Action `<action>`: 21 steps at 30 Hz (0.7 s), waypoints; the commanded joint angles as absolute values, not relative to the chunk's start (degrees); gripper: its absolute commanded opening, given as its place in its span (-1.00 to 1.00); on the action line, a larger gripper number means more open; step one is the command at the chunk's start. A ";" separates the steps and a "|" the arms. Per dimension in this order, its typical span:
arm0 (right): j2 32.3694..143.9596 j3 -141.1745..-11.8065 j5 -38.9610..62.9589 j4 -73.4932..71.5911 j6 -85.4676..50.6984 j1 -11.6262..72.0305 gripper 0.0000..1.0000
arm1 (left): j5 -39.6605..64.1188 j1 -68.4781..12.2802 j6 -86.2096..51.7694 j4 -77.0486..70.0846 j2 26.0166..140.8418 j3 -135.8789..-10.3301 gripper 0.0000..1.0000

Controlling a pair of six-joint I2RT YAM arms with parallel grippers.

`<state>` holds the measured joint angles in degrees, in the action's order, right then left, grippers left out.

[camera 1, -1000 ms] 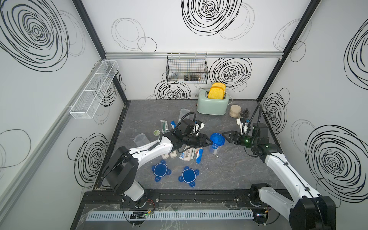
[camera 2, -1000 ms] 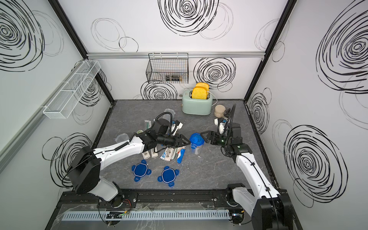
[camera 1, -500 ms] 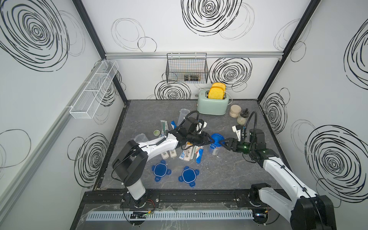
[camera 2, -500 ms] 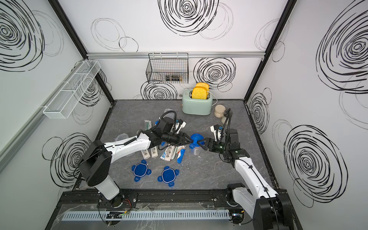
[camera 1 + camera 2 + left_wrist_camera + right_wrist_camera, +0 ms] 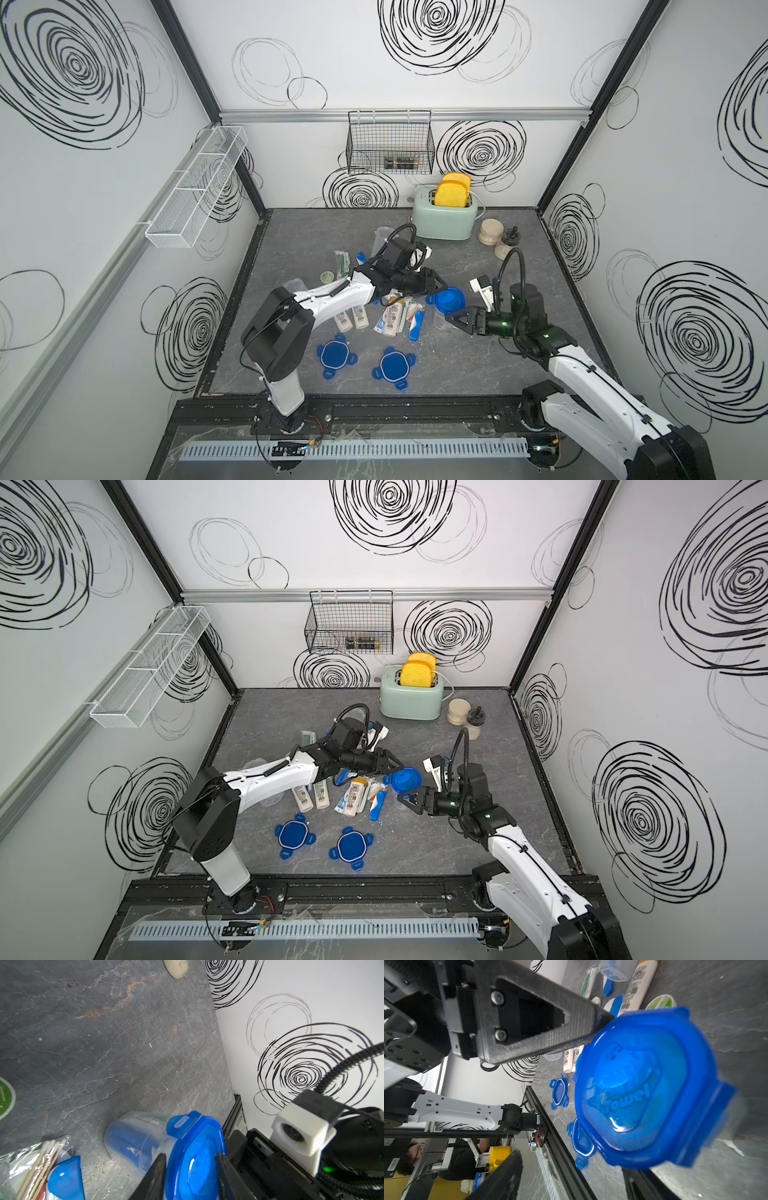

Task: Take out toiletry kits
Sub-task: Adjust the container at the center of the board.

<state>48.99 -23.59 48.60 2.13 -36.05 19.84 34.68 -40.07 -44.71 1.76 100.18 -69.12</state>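
Jaws: left pair clamped on blue lid — right pair open, near jar

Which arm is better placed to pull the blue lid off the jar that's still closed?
Left. The left fingers flank the blue lid in the left wrist view. The right fingers, open, point at the side of the jar, probably better suited to steadying it.
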 commanded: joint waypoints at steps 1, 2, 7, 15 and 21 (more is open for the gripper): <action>48.73 -22.26 51.78 -7.07 -38.93 20.62 0.55 | 35.68 -40.83 -43.17 2.23 100.85 -71.17 -0.09; 48.81 -21.88 52.40 -8.06 -39.41 20.63 0.56 | 35.55 -40.71 -42.95 2.39 100.90 -71.43 -0.07; 48.12 -23.40 50.25 -2.37 -35.03 20.56 0.60 | 34.62 -39.73 -41.55 4.26 99.94 -73.07 -0.04; 42.58 -19.93 52.31 4.00 -31.11 15.86 0.61 | 37.44 -40.16 -42.98 1.79 95.53 -73.25 -0.19; 35.28 -15.66 53.17 0.80 -33.47 12.45 0.56 | 41.82 -44.37 -48.60 -4.67 98.24 -71.76 -0.35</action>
<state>37.87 -16.73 51.68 2.11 -33.06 13.45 38.76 -42.37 -45.47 0.62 97.51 -71.81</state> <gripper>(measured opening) 0.781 0.329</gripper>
